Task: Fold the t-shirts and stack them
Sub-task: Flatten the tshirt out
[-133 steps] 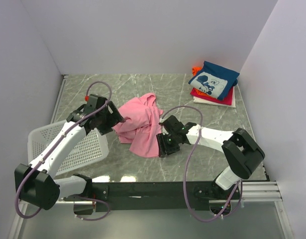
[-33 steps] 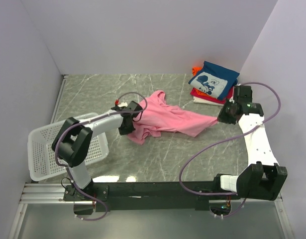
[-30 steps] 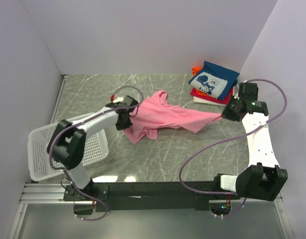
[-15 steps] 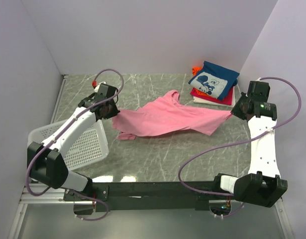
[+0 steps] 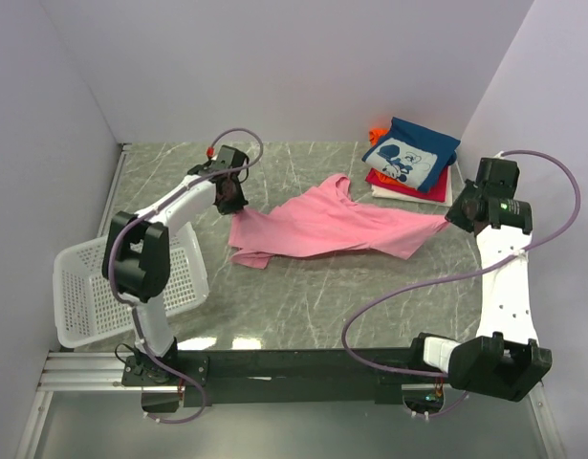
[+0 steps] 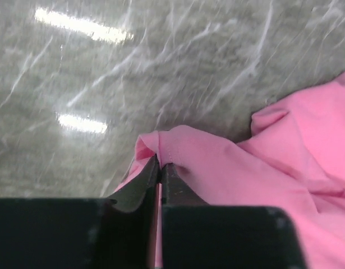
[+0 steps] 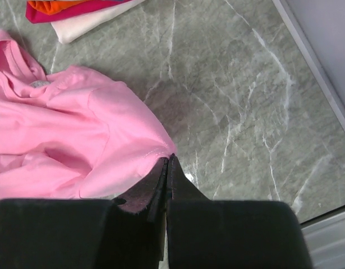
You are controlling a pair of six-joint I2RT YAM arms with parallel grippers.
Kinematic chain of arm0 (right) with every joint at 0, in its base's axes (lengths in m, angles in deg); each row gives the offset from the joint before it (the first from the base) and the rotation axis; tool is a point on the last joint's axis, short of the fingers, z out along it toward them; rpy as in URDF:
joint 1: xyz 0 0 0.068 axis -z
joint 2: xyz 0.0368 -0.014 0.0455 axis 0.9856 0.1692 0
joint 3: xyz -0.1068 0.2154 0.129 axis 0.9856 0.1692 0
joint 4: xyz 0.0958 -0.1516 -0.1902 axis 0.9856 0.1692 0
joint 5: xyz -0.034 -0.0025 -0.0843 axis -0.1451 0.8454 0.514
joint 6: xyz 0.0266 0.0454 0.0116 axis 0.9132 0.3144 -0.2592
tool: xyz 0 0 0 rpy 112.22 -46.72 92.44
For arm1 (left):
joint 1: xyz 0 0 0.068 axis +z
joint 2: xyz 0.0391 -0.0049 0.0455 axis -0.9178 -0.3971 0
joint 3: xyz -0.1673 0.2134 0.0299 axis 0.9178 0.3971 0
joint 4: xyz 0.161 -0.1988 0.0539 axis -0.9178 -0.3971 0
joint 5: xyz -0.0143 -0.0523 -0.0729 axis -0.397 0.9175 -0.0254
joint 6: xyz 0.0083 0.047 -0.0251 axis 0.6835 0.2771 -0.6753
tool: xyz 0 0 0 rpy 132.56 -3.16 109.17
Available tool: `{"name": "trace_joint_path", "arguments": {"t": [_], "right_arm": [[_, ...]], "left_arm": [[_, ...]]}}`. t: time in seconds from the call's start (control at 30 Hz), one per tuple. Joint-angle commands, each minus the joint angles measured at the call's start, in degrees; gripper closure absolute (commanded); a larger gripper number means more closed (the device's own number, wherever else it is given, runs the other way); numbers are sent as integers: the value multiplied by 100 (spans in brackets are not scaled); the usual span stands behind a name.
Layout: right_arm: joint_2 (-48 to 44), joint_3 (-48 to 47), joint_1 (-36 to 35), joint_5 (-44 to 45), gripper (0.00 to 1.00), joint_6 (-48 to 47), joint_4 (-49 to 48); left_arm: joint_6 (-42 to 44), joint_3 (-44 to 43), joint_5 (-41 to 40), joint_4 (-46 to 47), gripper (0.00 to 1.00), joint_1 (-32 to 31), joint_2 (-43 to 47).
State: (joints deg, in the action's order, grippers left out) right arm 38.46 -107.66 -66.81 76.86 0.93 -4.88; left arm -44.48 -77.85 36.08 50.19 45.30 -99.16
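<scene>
A pink t-shirt point(image 5: 322, 225) lies stretched out across the middle of the table, neck toward the back. At its left end my left gripper point(image 5: 233, 199) is pinched on a fold of the cloth; in the left wrist view the jaws point(image 6: 160, 162) stand almost together with the pink t-shirt point(image 6: 245, 174) caught between them. My right gripper point(image 5: 456, 217) is shut on the shirt's right end, and its tips point(image 7: 168, 159) bite the hem of the pink t-shirt point(image 7: 77, 134). A stack of folded t-shirts point(image 5: 408, 163), blue printed one on top, sits at the back right.
A white mesh basket point(image 5: 93, 306) stands at the front left beside the left arm. The folded stack's edge point(image 7: 77, 14) shows at the top of the right wrist view. White walls close in the table at the back and both sides.
My left gripper has swung right and toward the back with its end of the shirt, so the cloth's left edge has shifted right. The right gripper has risen and moved right and toward the back.
</scene>
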Motion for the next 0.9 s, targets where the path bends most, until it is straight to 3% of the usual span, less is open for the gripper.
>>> {"name": "trace_joint_path", "arguments": {"t": [0.0,0.03,0.13,0.23,0.5,0.87], "right_arm": [[-242,187,61,-84,100,-12,-175],[-251,223,61,-111,100,-3,-210],[-277,329,61,-207,100,-3,-263],[-233,373,61,-295,100,6,-289],[-101,355,61,-419,100,-12,-298],[-154,417,61,-427,100,-11,-280]], "left_arm": [[130,-425,-97,-60,90,56,-208],[130,-321,-106,-69,70,56,-156],[34,327,-97,124,40,56,333],[-124,1015,-80,317,35,56,922],[-450,1947,219,520,47,144,1189],[-371,1763,70,432,66,126,582]]}}
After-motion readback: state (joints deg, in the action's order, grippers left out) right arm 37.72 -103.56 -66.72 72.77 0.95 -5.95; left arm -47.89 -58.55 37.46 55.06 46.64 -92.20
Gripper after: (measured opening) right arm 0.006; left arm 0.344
